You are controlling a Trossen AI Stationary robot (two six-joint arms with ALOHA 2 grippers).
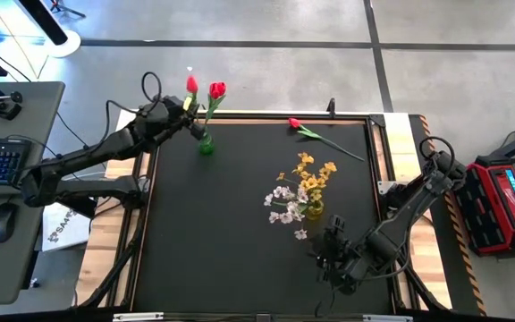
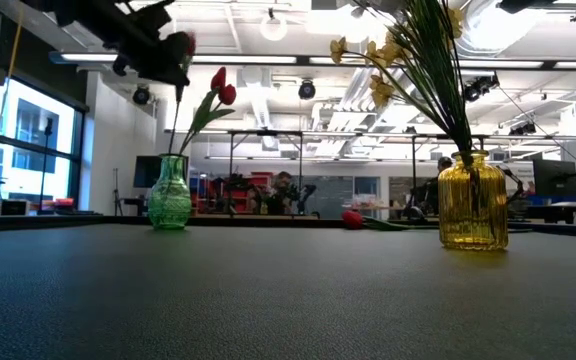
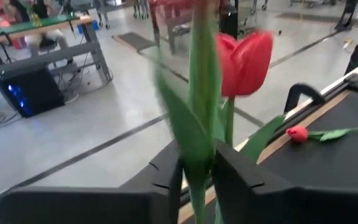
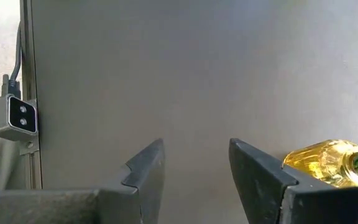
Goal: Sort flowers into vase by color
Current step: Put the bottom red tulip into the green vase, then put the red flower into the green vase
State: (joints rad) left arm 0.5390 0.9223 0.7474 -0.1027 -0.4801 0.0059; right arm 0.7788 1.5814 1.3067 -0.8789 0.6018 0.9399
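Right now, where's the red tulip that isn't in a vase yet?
In the high view the loose red tulip lies flat on the mat near the table's far edge, right of centre, to the right of the green vase and beyond the yellow vase; neither gripper is near it.

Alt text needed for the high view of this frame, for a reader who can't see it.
From above, the left gripper holds a red tulip-like flower over the small green glass vase, which already holds another red tulip. A third red tulip lies on the black table mat; the right gripper waits near the yellow glass vase.
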